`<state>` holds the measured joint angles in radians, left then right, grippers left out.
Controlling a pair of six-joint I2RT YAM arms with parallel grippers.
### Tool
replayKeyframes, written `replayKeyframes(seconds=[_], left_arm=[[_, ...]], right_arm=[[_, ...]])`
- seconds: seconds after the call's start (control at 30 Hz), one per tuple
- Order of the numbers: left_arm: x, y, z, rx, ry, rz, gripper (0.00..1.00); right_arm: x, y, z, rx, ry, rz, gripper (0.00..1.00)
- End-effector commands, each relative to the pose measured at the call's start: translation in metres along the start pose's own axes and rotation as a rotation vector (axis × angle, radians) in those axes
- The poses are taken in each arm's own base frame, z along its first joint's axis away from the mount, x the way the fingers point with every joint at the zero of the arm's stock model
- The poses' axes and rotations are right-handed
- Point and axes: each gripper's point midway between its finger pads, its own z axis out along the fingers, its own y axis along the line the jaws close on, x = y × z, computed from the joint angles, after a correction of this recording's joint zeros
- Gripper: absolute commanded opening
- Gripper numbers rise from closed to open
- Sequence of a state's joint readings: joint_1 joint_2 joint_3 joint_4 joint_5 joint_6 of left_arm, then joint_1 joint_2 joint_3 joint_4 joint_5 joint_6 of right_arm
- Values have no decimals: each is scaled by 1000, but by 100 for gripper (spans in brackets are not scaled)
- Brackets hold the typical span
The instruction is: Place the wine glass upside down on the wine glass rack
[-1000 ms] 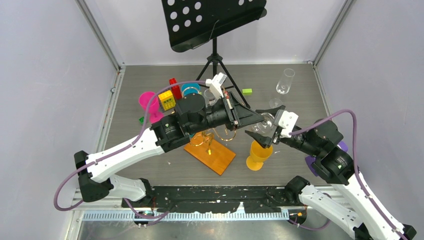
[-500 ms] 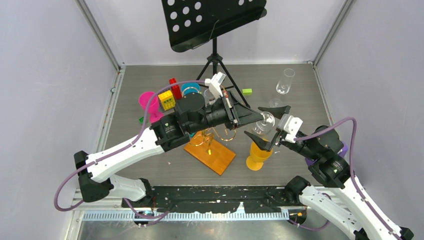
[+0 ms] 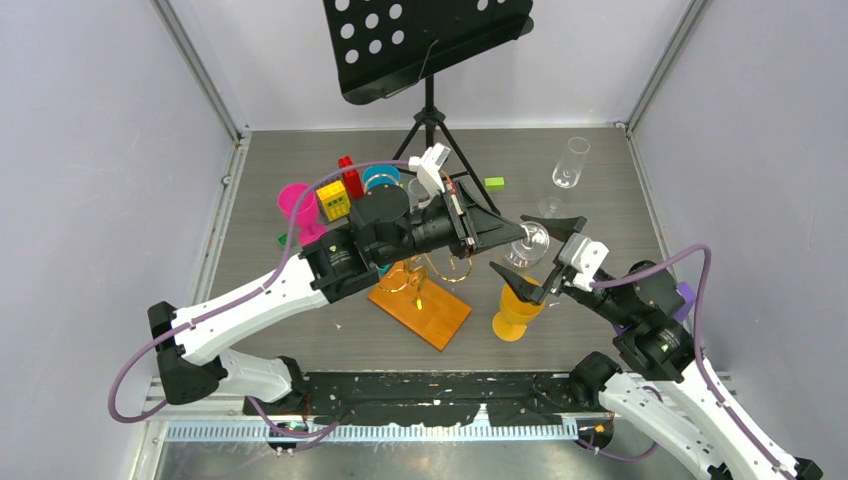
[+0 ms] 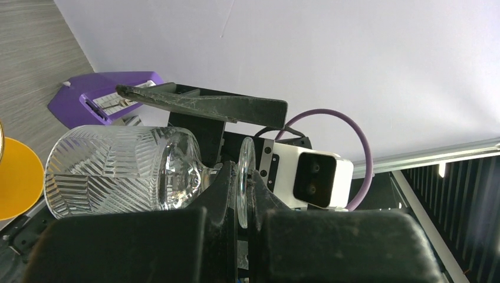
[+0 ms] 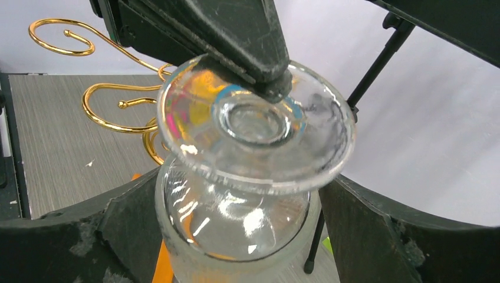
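Note:
The clear ribbed wine glass [image 3: 528, 243] hangs upside down in the air, to the right of the rack. My left gripper [image 3: 508, 233] is shut on its flat foot [image 4: 243, 177]; the bowl [image 4: 118, 171] points away from it. My right gripper [image 3: 538, 252] is open, with a finger on each side of the bowl [image 5: 236, 224] and a gap at the right finger. The wine glass rack [image 3: 432, 268], gold wire loops on an orange base [image 3: 425, 312], stands under the left arm. Its loops also show in the right wrist view [image 5: 106, 100].
An orange goblet [image 3: 517, 308] stands just below the held glass. A clear flute [image 3: 570, 163] is at the back right. The black music stand [image 3: 425, 40] stands at the back on tripod legs. A pink cup [image 3: 297, 205], blocks and a blue cup [image 3: 381, 178] sit back left. A purple object [image 3: 685, 295] lies at the right.
My right gripper has opened wider around the bowl. The left arm and the glass have stayed in place.

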<state>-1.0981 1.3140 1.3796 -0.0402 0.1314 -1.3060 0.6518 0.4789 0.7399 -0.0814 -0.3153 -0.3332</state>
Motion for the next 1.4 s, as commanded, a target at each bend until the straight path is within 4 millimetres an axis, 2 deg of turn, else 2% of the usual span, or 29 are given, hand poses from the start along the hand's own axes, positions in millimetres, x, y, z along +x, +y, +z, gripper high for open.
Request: replayKeyframes(seconds=[0.0, 0.27, 0.6, 0.8, 1.0, 1.2, 1.3, 1.37], left_arm=[[-16, -61, -21, 189, -50, -7, 0], [-17, -61, -21, 196, -53, -18, 0], [-17, -61, -22, 196, -55, -21, 0], [-20, -61, -22, 205, -63, -29, 0], [-20, -62, -22, 214, -64, -34, 0], [-20, -61, -24, 213, -66, -37, 0], [-20, -60, -24, 213, -67, -41, 0], [-20, -59, -23, 214, -68, -44, 0]], right_arm=[[-18, -9, -5, 63, -96, -10, 95], [-20, -2, -8, 49, -159, 7, 93], [-20, 5, -7, 29, -203, 27, 81], [-34, -2, -15, 87, -294, 77, 82], [-36, -3, -18, 110, -346, 125, 80], [-32, -2, -18, 115, -354, 132, 70], [-32, -2, -19, 113, -355, 128, 61], [-32, -2, -19, 115, -359, 126, 50]])
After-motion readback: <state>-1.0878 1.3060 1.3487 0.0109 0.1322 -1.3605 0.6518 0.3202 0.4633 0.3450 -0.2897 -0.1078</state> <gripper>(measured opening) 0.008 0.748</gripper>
